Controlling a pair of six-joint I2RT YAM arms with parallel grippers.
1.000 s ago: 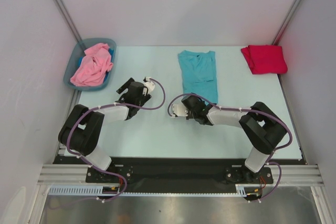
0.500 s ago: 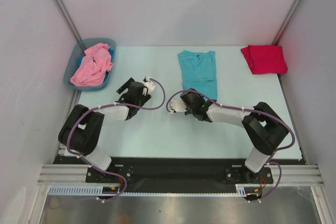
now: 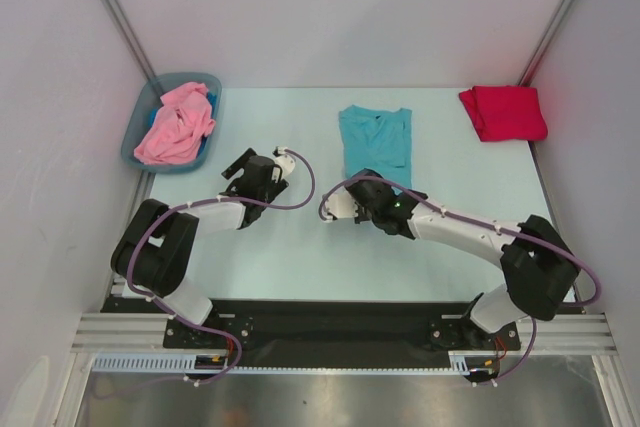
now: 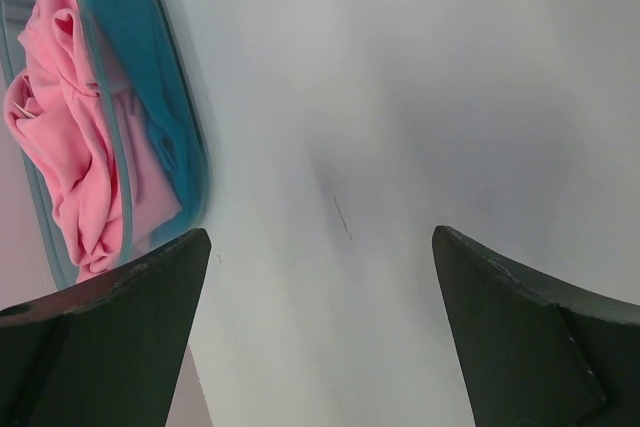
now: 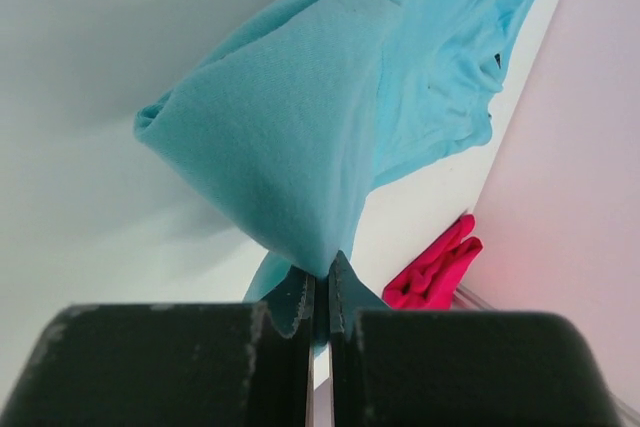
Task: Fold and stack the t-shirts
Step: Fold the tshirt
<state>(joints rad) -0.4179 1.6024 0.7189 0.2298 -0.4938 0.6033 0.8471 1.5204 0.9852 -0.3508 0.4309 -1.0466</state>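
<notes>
The teal t-shirt (image 3: 376,142) lies at the table's middle back, its near hem lifted. My right gripper (image 3: 372,183) is shut on that hem; in the right wrist view the teal cloth (image 5: 300,137) hangs from the closed fingertips (image 5: 322,277). The crimson red t-shirt (image 3: 503,112) lies folded at the back right and shows in the right wrist view (image 5: 432,272). The light pink t-shirt (image 3: 176,124) is bunched in the bin, seen also in the left wrist view (image 4: 70,137). My left gripper (image 3: 262,164) is open and empty over bare table (image 4: 320,277).
A grey-blue plastic bin (image 3: 140,137) stands at the back left corner and holds the pink shirt with some blue cloth (image 4: 140,77) under it. White walls close in the table on three sides.
My right arm has lifted the teal shirt's near hem upward, so the shirt looks shorter. The left arm has not moved.
</notes>
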